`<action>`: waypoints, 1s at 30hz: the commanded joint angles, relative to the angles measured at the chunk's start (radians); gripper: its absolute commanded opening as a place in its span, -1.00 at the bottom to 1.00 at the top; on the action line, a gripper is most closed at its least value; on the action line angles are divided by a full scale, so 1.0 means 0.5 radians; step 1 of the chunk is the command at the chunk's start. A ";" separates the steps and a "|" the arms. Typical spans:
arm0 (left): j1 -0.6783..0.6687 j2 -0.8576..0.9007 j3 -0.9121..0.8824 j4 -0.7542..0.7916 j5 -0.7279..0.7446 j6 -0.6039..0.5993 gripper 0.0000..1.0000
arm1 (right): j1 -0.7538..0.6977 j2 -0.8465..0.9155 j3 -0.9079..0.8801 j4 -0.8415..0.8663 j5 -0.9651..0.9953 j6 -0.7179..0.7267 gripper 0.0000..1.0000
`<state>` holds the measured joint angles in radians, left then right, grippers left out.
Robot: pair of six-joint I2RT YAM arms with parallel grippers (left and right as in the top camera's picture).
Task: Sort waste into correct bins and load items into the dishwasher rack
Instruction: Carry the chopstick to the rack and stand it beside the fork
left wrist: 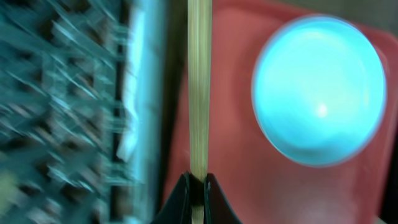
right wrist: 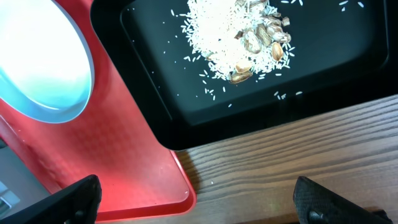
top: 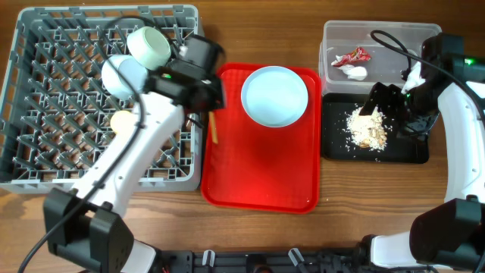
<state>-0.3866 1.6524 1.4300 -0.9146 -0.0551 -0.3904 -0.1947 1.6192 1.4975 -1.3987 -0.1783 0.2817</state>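
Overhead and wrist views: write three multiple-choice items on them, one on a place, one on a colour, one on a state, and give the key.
1. The food scraps lie:
A in the clear tub
B in the black tray
C in the dishwasher rack

2. The large tray under the plate is:
A red
B grey
C green

3. The left gripper is:
A open and empty
B shut on the chopstick
C shut on a fork

Key:
1 B: the scraps are heaped on the tray's black floor.
2 A: red shows all round the plate.
3 B: the left wrist view shows the fingers pinching the chopstick partway along.
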 commanded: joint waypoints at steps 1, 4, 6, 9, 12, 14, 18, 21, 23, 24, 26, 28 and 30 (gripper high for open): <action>0.185 -0.016 0.024 0.063 -0.034 0.369 -0.92 | 0.000 0.021 -0.001 -0.001 0.011 -0.034 0.99; 0.272 -0.005 0.024 0.120 -0.035 0.488 -0.92 | 0.000 0.021 -0.001 -0.001 0.011 -0.034 1.00; 0.307 0.007 0.024 0.148 -0.028 0.513 -0.92 | 0.000 0.021 -0.001 0.000 0.011 -0.033 0.99; 0.340 0.047 0.024 0.166 -0.028 0.513 -0.92 | 0.000 0.021 -0.001 0.000 0.010 -0.032 1.00; 0.343 0.123 0.024 0.185 -0.039 0.513 -0.91 | 0.000 0.021 -0.001 0.000 0.002 -0.033 0.99; 0.343 0.172 0.024 0.209 -0.058 0.512 -0.77 | 0.000 0.021 -0.001 0.001 -0.005 -0.032 1.00; 0.342 0.208 0.024 0.240 -0.058 0.504 -0.10 | 0.000 0.021 -0.001 0.004 -0.005 -0.033 0.99; 0.342 0.207 0.024 0.246 -0.058 0.504 0.25 | 0.000 0.021 -0.001 0.005 -0.005 -0.033 1.00; 0.342 0.207 0.024 0.243 -0.054 0.488 0.24 | 0.000 0.021 -0.001 0.007 -0.005 -0.034 1.00; 0.340 0.207 0.024 0.240 -0.040 0.473 0.24 | 0.000 0.021 -0.001 0.009 -0.005 -0.034 1.00; 0.331 0.207 0.024 0.239 0.062 0.444 0.24 | 0.000 0.021 -0.001 0.014 -0.005 -0.034 1.00; 0.311 0.208 0.024 0.247 0.217 0.444 0.24 | 0.000 0.021 -0.001 0.014 -0.005 -0.033 1.00; 0.273 0.208 0.024 0.278 0.387 0.445 0.29 | 0.000 0.021 -0.001 0.014 -0.005 -0.033 1.00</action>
<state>-0.2230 1.7546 1.4300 -0.7971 -0.0162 -0.1551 -0.1947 1.6192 1.4975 -1.3968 -0.1787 0.2817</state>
